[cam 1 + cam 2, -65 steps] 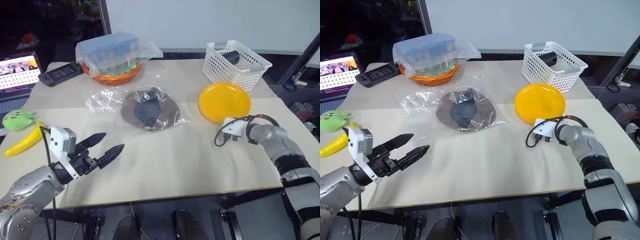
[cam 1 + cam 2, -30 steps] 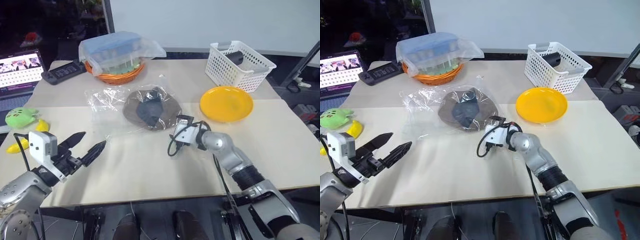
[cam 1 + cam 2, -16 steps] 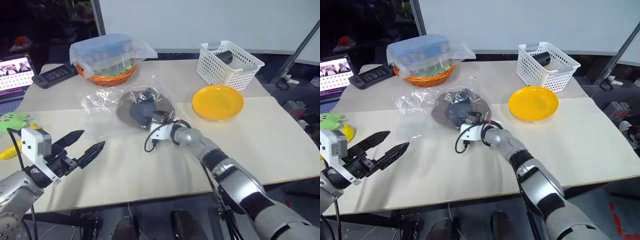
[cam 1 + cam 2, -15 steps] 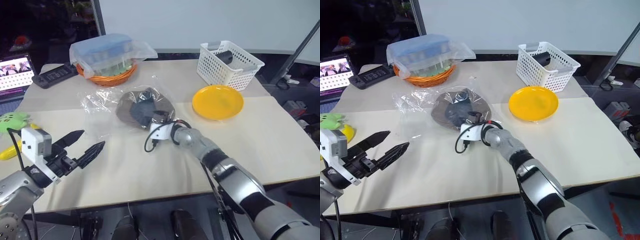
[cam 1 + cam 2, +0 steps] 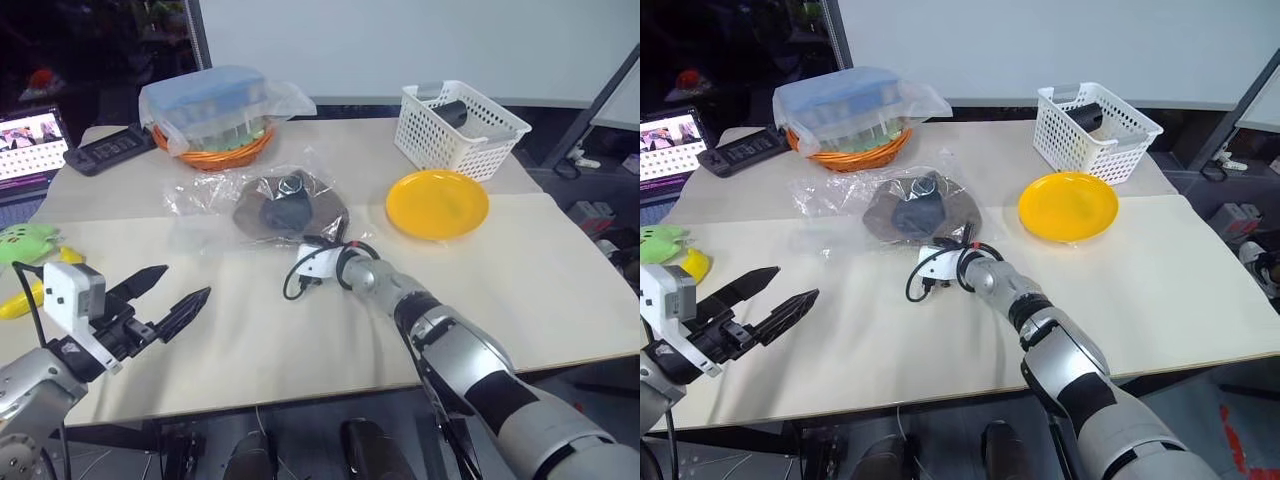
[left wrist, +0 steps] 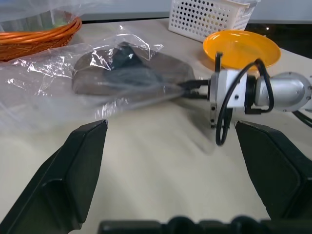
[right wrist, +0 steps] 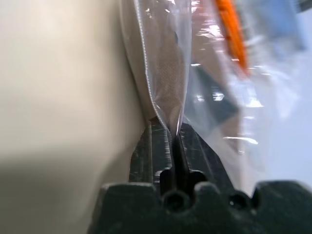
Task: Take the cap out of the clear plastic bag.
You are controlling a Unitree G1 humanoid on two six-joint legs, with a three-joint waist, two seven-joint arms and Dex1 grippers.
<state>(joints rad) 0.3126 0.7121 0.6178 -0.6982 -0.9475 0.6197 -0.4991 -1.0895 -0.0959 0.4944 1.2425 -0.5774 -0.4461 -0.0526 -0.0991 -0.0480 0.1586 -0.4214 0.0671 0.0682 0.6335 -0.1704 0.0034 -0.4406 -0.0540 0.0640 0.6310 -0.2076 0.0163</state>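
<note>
Left eye view, and the pale worktop [image 5: 300,350] stretches right across the scene. Biggest of the task's things is the clear plastic bag [image 5: 215,200], lying flat and crinkly in the middle of the worktop, glinting with creases, its loose transparent end trailing off to the left. Inside it, towards the right end, sits the cap [image 5: 285,212]: a soft brown mound with dark lining showing on top, still fully wrapped in plastic. Behind it stands an orange basket [image 5: 210,150] with a blue box under cloudy wrapping, and off to the right a white perforated basket [image 5: 455,125]. The yellow disc [image 5: 437,203] rests just beside the bag's right side, about as wide as the cap itself.

Now the right claw [image 5: 322,243], reaching in level at the bag's near edge, right by the cap. In the right wrist view its black fingers [image 7: 195,151] are pressed together with a fold of the clear plastic bag [image 7: 165,73] pinched between them, brown cap fabric visible through the film just beyond.

The left claw [image 5: 170,305] hovers over the near-left part of the worktop, well apart from the bag, its two black fingers [image 6: 73,175] spread wide with nothing between them. At the far left edge sit a green toy [image 5: 25,240] and something yellow [image 5: 15,303].
</note>
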